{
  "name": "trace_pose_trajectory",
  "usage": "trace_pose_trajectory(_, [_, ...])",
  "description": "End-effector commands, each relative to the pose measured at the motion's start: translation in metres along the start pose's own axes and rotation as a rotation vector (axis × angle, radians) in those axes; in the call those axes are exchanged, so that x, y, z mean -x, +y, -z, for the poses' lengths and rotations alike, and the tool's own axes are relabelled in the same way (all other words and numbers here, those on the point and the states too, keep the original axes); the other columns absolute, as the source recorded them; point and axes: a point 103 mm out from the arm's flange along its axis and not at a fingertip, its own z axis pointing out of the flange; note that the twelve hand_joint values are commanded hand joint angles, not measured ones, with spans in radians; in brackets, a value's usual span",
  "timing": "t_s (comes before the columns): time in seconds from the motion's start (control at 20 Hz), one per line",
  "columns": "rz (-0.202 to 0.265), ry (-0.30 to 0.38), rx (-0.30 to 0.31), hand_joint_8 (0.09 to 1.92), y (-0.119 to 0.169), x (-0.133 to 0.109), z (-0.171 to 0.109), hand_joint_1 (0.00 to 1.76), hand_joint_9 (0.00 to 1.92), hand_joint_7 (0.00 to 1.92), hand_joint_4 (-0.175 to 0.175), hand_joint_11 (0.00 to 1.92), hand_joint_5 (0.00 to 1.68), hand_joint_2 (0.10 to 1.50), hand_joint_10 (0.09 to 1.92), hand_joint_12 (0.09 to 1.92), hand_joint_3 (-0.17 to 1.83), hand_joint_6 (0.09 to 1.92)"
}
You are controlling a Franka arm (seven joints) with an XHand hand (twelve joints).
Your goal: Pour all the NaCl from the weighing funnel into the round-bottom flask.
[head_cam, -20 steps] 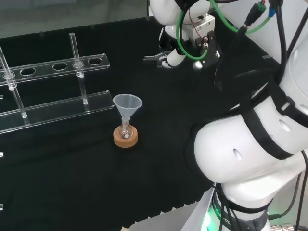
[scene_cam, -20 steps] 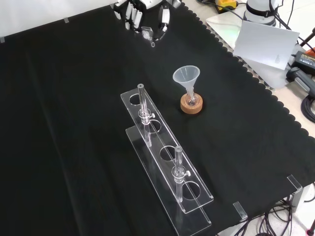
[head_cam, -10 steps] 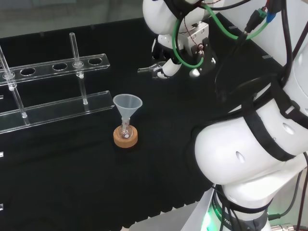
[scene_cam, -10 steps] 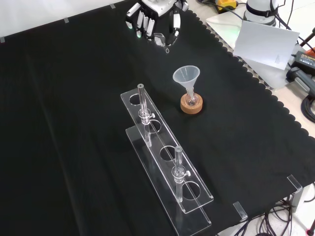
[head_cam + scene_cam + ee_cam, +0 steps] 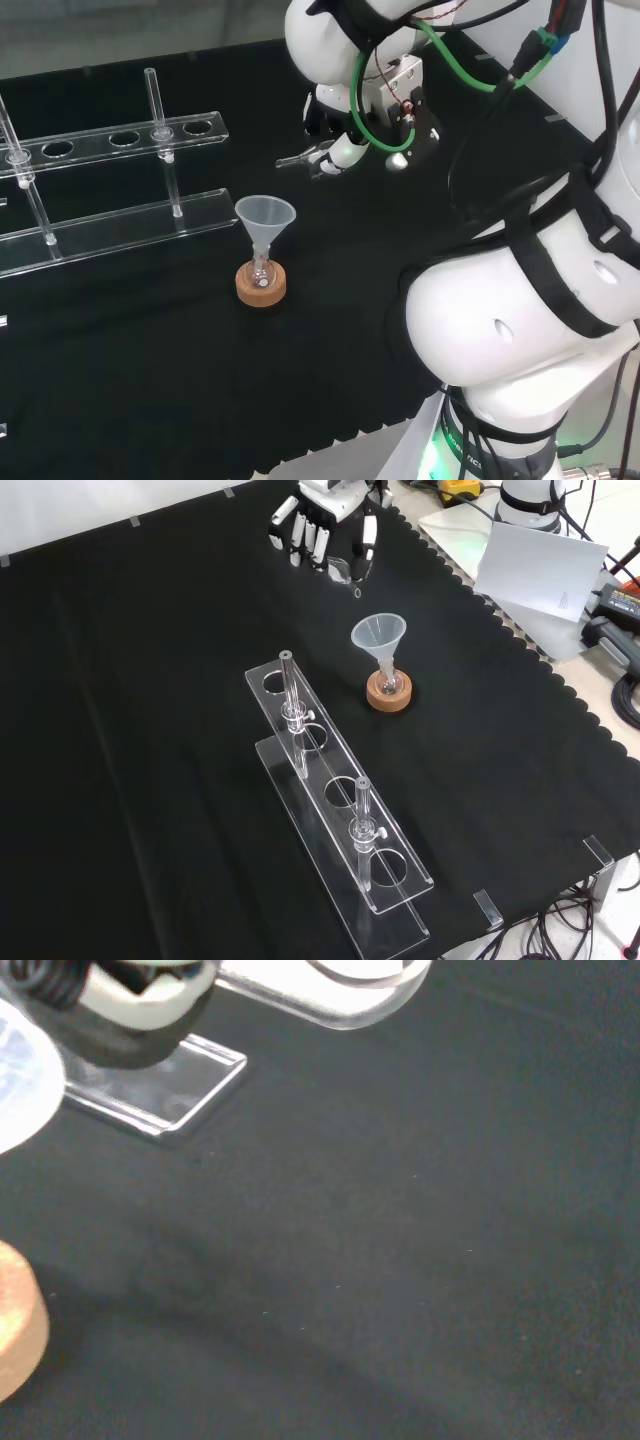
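Note:
A small round-bottom flask (image 5: pixel 260 274) (image 5: pixel 388 683) stands upright in a cork ring (image 5: pixel 261 290) (image 5: pixel 389 697), with a clear plastic funnel (image 5: pixel 265 217) (image 5: pixel 378 634) set in its neck. The hand (image 5: pixel 336 153) (image 5: pixel 322 535) hovers above the cloth, to the right of and beyond the flask in the head view. Its fingers and thumb pinch a clear weighing funnel (image 5: pixel 296 158) (image 5: pixel 346 572), whose spout points left in the head view. The wrist view shows a fingertip (image 5: pixel 130 1010), the weighing funnel's clear rim (image 5: pixel 345 995) and the cork ring's edge (image 5: pixel 15 1330). I cannot see what the weighing funnel holds.
A clear acrylic rack (image 5: pixel 120 140) (image 5: pixel 340 800) with two upright glass tubes stands left of the flask in the head view, its base corner (image 5: pixel 170 1090) near the hand. The cloth's scalloped edge (image 5: pixel 520 650) runs along the right of the front view.
The hand, with the weighing funnel, has moved toward the flask: leftward and nearer in the head view, downward in the front view. The flask, funnel and rack have stayed put.

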Motion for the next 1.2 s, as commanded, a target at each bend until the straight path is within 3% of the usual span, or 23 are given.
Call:
trace_pose_trajectory(0.05, [0.022, -0.001, -0.017, 0.34, -0.002, -0.011, -0.004, 1.09, 1.09, 1.48, 0.175, 0.09, 1.26, 0.85, 0.2, 1.53, 0.27, 0.56])
trace_pose_trajectory(0.65, [0.044, -0.021, -0.011, 0.34, -0.001, -0.023, -0.002, 1.09, 1.09, 1.49, 0.175, 0.09, 1.26, 0.86, 0.19, 1.53, 0.27, 0.55])
trace_pose_trajectory(1.2, [0.081, -0.09, -0.046, 0.34, -0.001, -0.031, -0.006, 1.09, 1.09, 1.5, 0.175, 0.09, 1.27, 0.85, 0.2, 1.53, 0.26, 0.54])
